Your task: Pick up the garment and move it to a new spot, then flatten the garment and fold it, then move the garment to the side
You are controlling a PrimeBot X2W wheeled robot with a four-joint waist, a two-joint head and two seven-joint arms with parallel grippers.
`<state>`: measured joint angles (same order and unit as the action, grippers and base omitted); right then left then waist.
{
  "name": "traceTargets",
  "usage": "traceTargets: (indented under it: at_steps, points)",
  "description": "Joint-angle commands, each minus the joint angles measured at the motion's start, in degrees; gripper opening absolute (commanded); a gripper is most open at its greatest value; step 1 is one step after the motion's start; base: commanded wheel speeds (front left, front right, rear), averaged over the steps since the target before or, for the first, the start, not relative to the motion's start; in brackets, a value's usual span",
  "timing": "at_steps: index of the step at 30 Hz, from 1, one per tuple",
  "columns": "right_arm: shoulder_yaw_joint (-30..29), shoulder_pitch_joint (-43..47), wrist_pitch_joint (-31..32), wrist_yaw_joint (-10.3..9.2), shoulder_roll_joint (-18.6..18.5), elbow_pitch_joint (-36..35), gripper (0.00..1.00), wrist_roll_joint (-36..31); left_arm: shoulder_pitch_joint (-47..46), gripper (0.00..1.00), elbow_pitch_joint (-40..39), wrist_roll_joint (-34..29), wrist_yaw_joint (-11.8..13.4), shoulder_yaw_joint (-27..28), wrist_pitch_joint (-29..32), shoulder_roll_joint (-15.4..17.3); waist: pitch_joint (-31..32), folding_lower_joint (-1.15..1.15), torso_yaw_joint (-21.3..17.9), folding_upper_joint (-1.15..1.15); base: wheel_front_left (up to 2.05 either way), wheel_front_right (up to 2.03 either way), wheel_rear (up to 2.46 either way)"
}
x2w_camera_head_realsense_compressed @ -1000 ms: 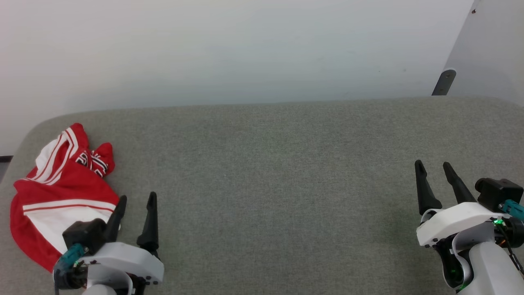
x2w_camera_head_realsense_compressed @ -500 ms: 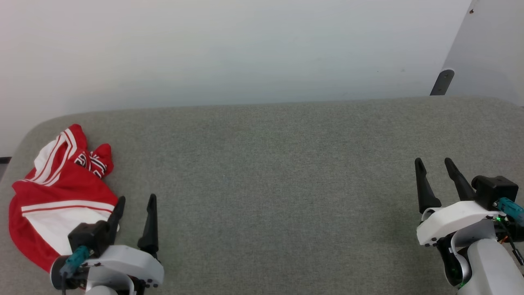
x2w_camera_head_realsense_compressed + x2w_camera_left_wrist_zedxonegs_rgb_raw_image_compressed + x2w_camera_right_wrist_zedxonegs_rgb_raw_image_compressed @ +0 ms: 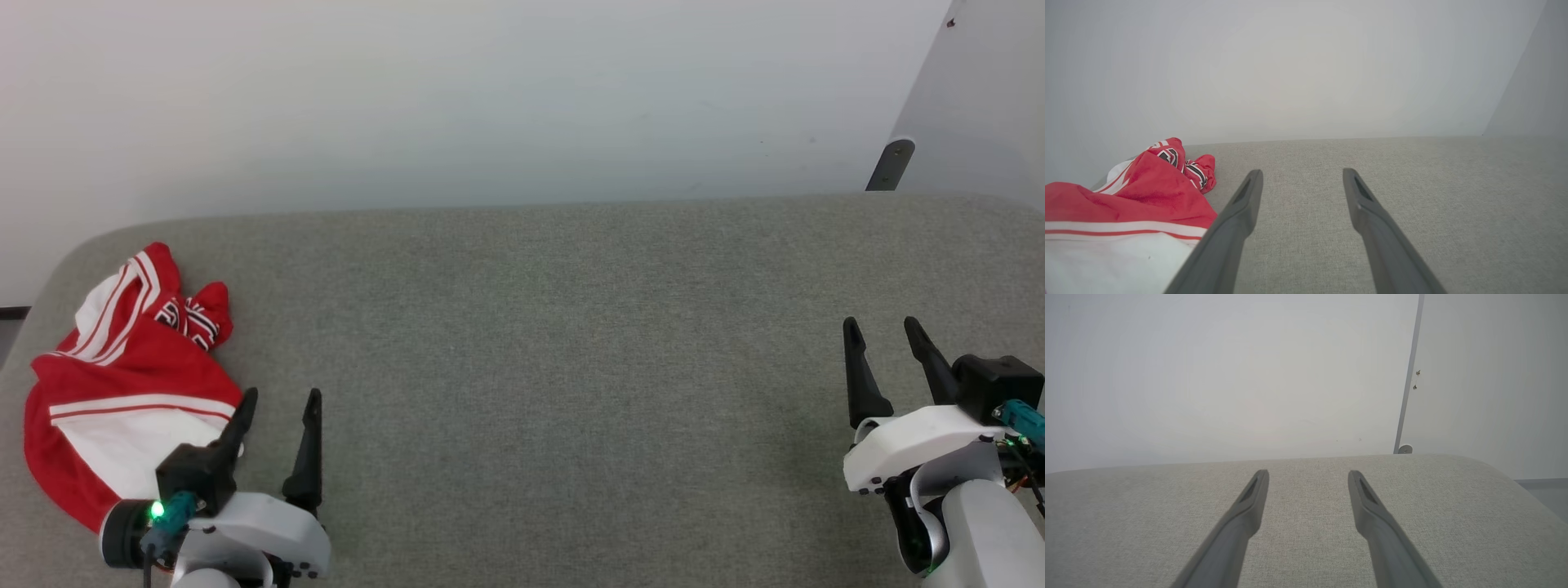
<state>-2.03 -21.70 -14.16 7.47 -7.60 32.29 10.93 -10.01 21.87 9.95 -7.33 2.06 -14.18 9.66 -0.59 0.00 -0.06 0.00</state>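
Note:
The garment (image 3: 122, 384), red with white panels and red-and-white stripe trim, lies crumpled at the far left of the grey padded surface (image 3: 539, 351); part of its black lettering shows on a fold. In the left wrist view the garment (image 3: 1126, 212) spreads across the lower left. My left gripper (image 3: 280, 398) is open just right of the garment's near edge, its left finger close beside the cloth, nothing between the fingers. My right gripper (image 3: 882, 325) is open at the far right, over bare surface. In the wrist views the left gripper (image 3: 1302, 173) and the right gripper (image 3: 1308, 473) both stand spread and empty.
A pale wall (image 3: 457, 98) rises right behind the surface. A white panel with a dark bracket (image 3: 890, 163) stands at the back right. The surface's rounded left corner (image 3: 49, 278) lies near the garment, and its right end curves away (image 3: 1515, 477).
Both grippers stay open and well above the surface, drifting only slightly. The whole picture shifted a little, so the camera moved. The garment lies as before.

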Motion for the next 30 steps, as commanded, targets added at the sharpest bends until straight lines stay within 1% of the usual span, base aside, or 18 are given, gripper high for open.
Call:
traceTargets:
  at_steps: [1, 7, 14, 18, 27, 30]
  points:
    - [-0.37, -0.2, -0.47, 0.04, 0.1, 0.13, 1.0, -0.83, -0.37, 1.0, -0.24, -1.11, -0.21, 0.03, -0.45, 0.42, -0.04, 0.0, 0.01, 0.0, 0.0, 0.0, 0.0]
    - [-0.38, -0.15, -1.08, 0.04, -0.17, 0.77, 1.0, -2.8, -0.62, 1.0, 0.29, -2.95, -0.19, -0.25, -1.05, 0.48, -0.19, 0.0, 0.04, 0.0, 0.0, 0.0, 0.0]
    - [-1.1, 0.02, -1.12, 0.04, -0.05, 0.53, 1.0, -2.08, -0.52, 1.0, 0.24, -0.8, -0.19, -0.12, -0.98, 0.24, -0.36, 0.0, 0.02, 0.0, 0.0, 0.0, 0.0]
    - [-1.43, 0.15, -1.12, 0.04, 0.01, 0.32, 1.0, -1.84, -0.78, 1.0, 0.47, 0.21, -0.2, -0.8, -0.98, 0.79, -0.55, 0.0, 0.02, 0.0, 0.0, 0.0, 0.0]
    - [-1.92, 0.84, -1.12, 0.04, 0.08, -0.14, 1.0, -1.6, -0.87, 1.0, 0.68, 0.68, -0.13, -1.13, -0.98, 1.04, -0.59, 0.0, 0.07, 0.0, 0.0, 0.0, 0.0]
    - [-1.93, 0.89, -1.12, 0.04, 0.09, -0.43, 1.0, -1.33, -1.33, 1.0, 1.11, 0.78, -0.12, -1.63, -0.98, 0.97, -0.57, 0.0, 0.88, 0.0, 0.0, 0.0, 0.0]
